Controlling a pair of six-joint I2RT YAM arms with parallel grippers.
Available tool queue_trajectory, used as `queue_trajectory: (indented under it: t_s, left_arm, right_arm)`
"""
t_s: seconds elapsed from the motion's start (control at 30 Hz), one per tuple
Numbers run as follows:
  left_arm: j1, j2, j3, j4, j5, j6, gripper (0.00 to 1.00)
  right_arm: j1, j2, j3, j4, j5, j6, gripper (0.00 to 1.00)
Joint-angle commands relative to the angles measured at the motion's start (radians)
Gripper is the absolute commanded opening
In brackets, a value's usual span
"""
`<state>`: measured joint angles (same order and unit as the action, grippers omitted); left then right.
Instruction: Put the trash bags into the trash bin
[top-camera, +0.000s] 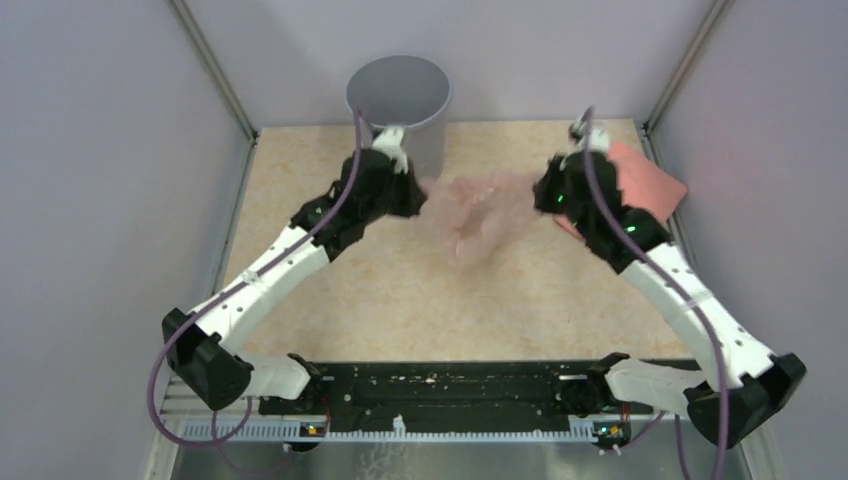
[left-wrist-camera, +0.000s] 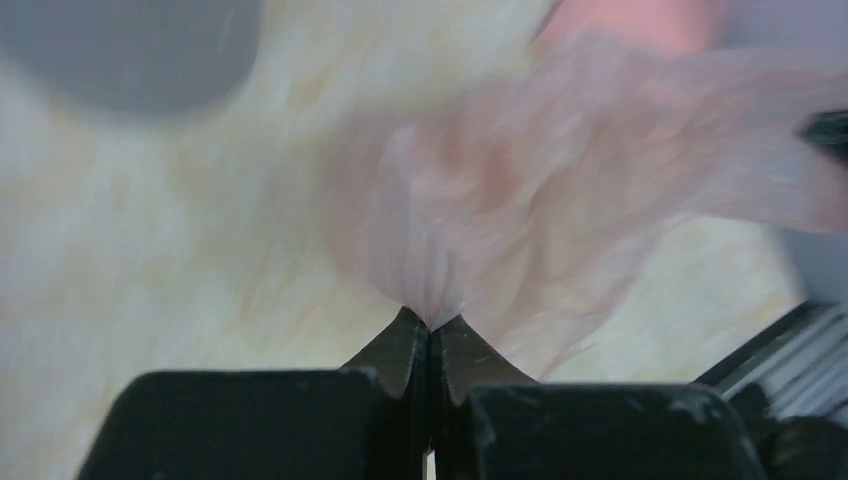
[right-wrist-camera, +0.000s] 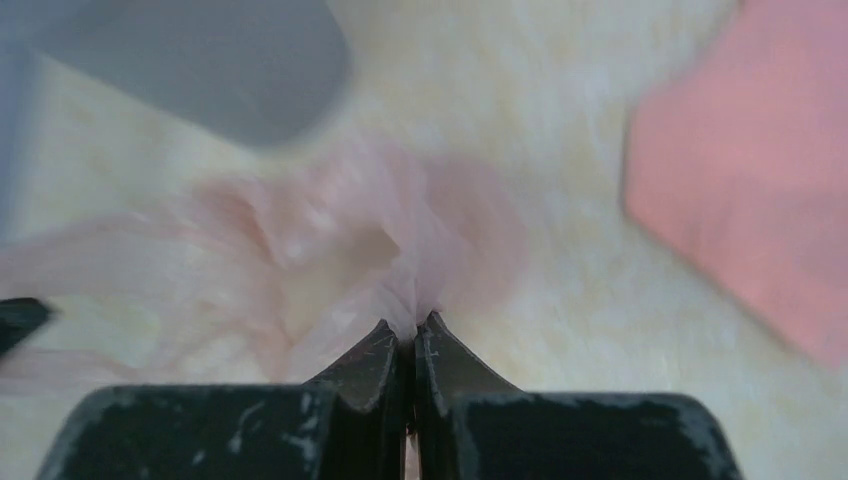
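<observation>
Near bin (top-camera: 428, 140), left gripper (left-wrist-camera: 430, 322) pinches bag (top-camera: 475, 215) edge.

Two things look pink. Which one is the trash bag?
Start at the grey trash bin at the back of the beige table. Near it, the trash bag stretches between the left hand and the right hand, both pinched shut on it. It is thin, crinkly and see-through, unlike the solid salmon-pink bundle on the right.

One grey trash bin (top-camera: 430, 135) at the far edge of the worktop (top-camera: 400, 300). One translucent pale pink trash bag (top-camera: 478, 215) mid-worktop. One salmon-pink folded bundle (top-camera: 655, 185) near the far right corner. Two robot arms, the left arm (top-camera: 270, 265) and the right arm (top-camera: 680, 290), at the near edge.
</observation>
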<state>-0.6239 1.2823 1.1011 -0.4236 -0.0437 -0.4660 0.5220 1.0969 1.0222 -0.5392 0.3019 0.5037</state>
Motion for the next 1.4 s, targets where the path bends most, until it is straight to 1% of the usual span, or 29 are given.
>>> queue_trajectory:
  t_s: [0.0, 0.03, 0.07, 0.1, 0.17, 0.23, 0.3, 0.33, 0.37, 0.4, 0.43, 0.47, 0.5, 0.57, 0.63, 0.7, 0.73, 0.8, 0.83, 0.87, 0.9, 0.93, 1.0, 1.07, 1.1, 1.17, 1.23, 1.3, 1.37]
  left_arm:
    - [-0.175, -0.002, 0.546, 0.229, 0.071, 0.23, 0.0]
    - [-0.235, -0.006, 0.599, 0.276, 0.055, 0.292, 0.0]
    - [-0.277, -0.016, 0.609, 0.328, 0.027, 0.337, 0.0]
    - [-0.292, -0.027, 0.593, 0.372, -0.006, 0.357, 0.0]
    - [-0.296, -0.03, 0.505, 0.442, -0.063, 0.393, 0.0]
    - [-0.296, 0.008, 0.379, 0.467, -0.146, 0.402, 0.0]
    - [-0.295, 0.088, 0.259, 0.441, -0.205, 0.367, 0.0]
    - [-0.295, 0.124, 0.202, 0.43, -0.222, 0.317, 0.0]
    - [-0.295, 0.151, 0.144, 0.399, -0.218, 0.263, 0.0]
    - [-0.296, 0.174, 0.099, 0.358, -0.182, 0.206, 0.0]
    - [-0.3, 0.182, 0.06, 0.317, -0.157, 0.134, 0.0]
    - [-0.311, 0.176, 0.013, 0.297, -0.151, 0.102, 0.0]
    - [-0.327, 0.147, -0.028, 0.28, -0.15, 0.081, 0.0]
    - [-0.38, 0.034, -0.084, 0.261, -0.181, 0.087, 0.0]
    - [-0.429, -0.084, -0.046, 0.23, -0.228, 0.116, 0.0]
    - [-0.443, -0.151, 0.087, 0.19, -0.226, 0.145, 0.0]
    - [-0.456, -0.158, 0.189, 0.171, -0.228, 0.176, 0.0]
    - [-0.494, -0.133, 0.403, 0.156, -0.248, 0.258, 0.0]
    - [-0.511, -0.116, 0.492, 0.164, -0.255, 0.3, 0.0]
    - [-0.521, -0.102, 0.554, 0.182, -0.261, 0.335, 0.0]
    - [-0.525, -0.092, 0.586, 0.21, -0.26, 0.361, 0.0]
    - [-0.525, -0.084, 0.594, 0.238, -0.265, 0.384, 0.0]
    - [-0.525, -0.067, 0.541, 0.291, -0.319, 0.418, 0.0]
    - [-0.517, -0.045, 0.403, 0.352, -0.428, 0.424, 0.0]
    - [-0.492, -0.025, 0.335, 0.36, -0.432, 0.397, 0.0]
    - [-0.402, 0.03, 0.216, 0.278, -0.36, 0.221, 0.0]
    - [-0.339, 0.071, 0.076, 0.242, -0.29, 0.129, 0.0]
    - [-0.333, 0.07, -0.017, 0.213, -0.271, 0.083, 0.0]
    - [-0.334, 0.02, -0.086, 0.201, -0.24, 0.068, 0.0]
  right_arm:
    - [-0.003, -0.089, 0.555, 0.049, 0.041, -0.18, 0.0]
    - [-0.003, -0.123, 0.599, 0.091, 0.012, -0.204, 0.0]
    - [-0.003, -0.166, 0.602, 0.144, -0.016, -0.216, 0.0]
    - [-0.003, -0.203, 0.574, 0.184, -0.035, -0.218, 0.0]
    - [-0.004, -0.252, 0.477, 0.206, -0.053, -0.198, 0.0]
    - [-0.004, -0.25, 0.297, 0.19, -0.034, -0.162, 0.0]
    - [-0.004, -0.198, 0.038, 0.211, -0.013, -0.11, 0.0]
    - [-0.003, -0.153, -0.086, 0.217, -0.029, -0.054, 0.0]
    - [-0.001, -0.113, -0.184, 0.221, -0.062, -0.012, 0.0]
    - [0.012, -0.09, -0.267, 0.234, -0.083, 0.032, 0.0]
    - [0.031, -0.092, -0.333, 0.245, -0.084, 0.063, 0.0]
    - [0.053, -0.115, -0.367, 0.24, -0.074, 0.082, 0.0]
    - [0.073, -0.157, -0.366, 0.206, -0.06, 0.09, 0.0]
    - [0.102, -0.261, -0.271, 0.077, -0.019, 0.074, 0.0]
    - [0.104, -0.329, -0.087, -0.013, 0.001, 0.024, 0.0]
    - [0.105, -0.319, 0.17, -0.089, 0.027, -0.042, 0.0]
    - [0.105, -0.29, 0.309, -0.125, 0.039, -0.081, 0.0]
    - [0.105, -0.22, 0.632, -0.166, 0.044, -0.146, 0.0]
    - [0.104, -0.192, 0.736, -0.167, 0.036, -0.177, 0.0]
    - [0.104, -0.175, 0.811, -0.155, 0.037, -0.199, 0.0]
    - [0.105, -0.165, 0.846, -0.135, 0.038, -0.214, 0.0]
    - [0.105, -0.165, 0.843, -0.114, 0.037, -0.224, 0.0]
    - [0.105, -0.183, 0.744, -0.072, 0.029, -0.221, 0.0]
    - [0.105, -0.212, 0.525, -0.02, 0.043, -0.195, 0.0]
    - [0.105, -0.225, 0.372, 0.021, 0.056, -0.176, 0.0]
    - [0.105, -0.209, 0.086, 0.099, 0.07, -0.117, 0.0]
    - [0.105, -0.15, -0.123, 0.117, 0.054, -0.032, 0.0]
    - [0.105, -0.132, -0.258, 0.142, 0.006, 0.035, 0.0]
    - [0.105, -0.199, -0.317, 0.154, -0.017, 0.06, 0.0]
